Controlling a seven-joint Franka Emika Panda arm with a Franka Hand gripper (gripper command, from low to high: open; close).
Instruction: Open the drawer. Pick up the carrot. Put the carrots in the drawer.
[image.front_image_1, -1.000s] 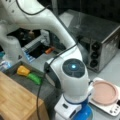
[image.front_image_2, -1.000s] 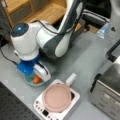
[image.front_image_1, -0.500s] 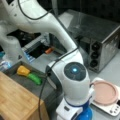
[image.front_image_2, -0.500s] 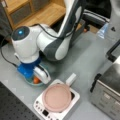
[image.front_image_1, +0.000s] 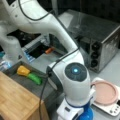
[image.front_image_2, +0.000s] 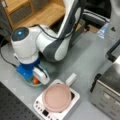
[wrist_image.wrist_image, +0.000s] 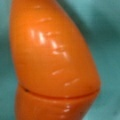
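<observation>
Down in the teal bowl (image.front_image_2: 27, 80) at a front view's lower left, the gripper (image.front_image_2: 37, 78) sits right over the carrot (image.front_image_2: 36, 80); only a small orange patch shows beside the white gripper body there. Finger state: can't tell, no fingertips visible in any view, so can't confirm whether they're pinching the carrot or just around it. Wrist view is filled by the carrot (wrist_image.wrist_image: 53, 62), glossy orange with a seam line across its lower part, teal bowl surface (wrist_image.wrist_image: 110, 32) behind it on both sides. Above the gripper, blue wrist section, then the big white joint with the glowing blue dot (image.front_image_2: 20, 33), arm (image.front_image_2: 53, 47) curving back toward the top of the view. In a front view the same joint (image.front_image_1: 75, 71) blocks the bowl, only a blue bit shows at the bottom edge. The drawer (image.front_image_1: 15, 67) is pulled open at that view's left, grey tray, already holding a yellow lump (image.front_image_1: 23, 70) and a green vegetable (image.front_image_1: 35, 78) touching end to end. Wood cabinet top (image.front_image_1: 17, 100) sits just below it in the view. A pink pan (image.front_image_2: 57, 98) sits on a white induction cooker just beside the bowl, and the silver toaster oven (image.front_image_1: 100, 40) stands at the right in both front views.
</observation>
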